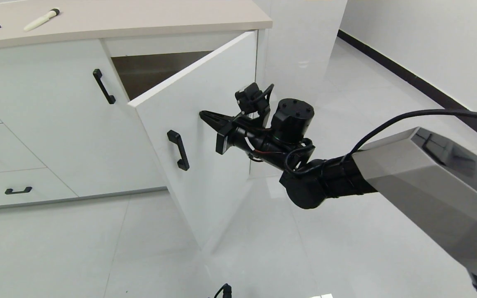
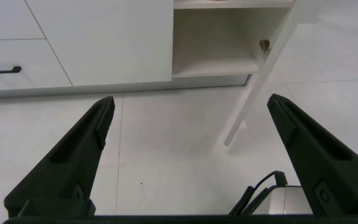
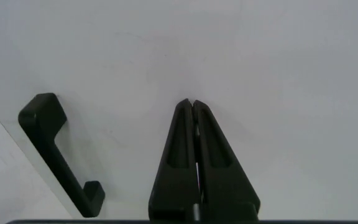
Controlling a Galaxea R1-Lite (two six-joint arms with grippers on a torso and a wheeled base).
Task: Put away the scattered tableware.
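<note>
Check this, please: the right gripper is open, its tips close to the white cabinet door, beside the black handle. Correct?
Not open: the right wrist view shows the right gripper shut, its two sides pressed together. Its tips are close to the cabinet door, beside the black handle.

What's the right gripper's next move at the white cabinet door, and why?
Probably push the half-open white cabinet door further shut with the right gripper: its fingers are shut, tips by the outer face beside the black handle, gripping nothing, and a white utensil lies on the beige countertop.
</note>
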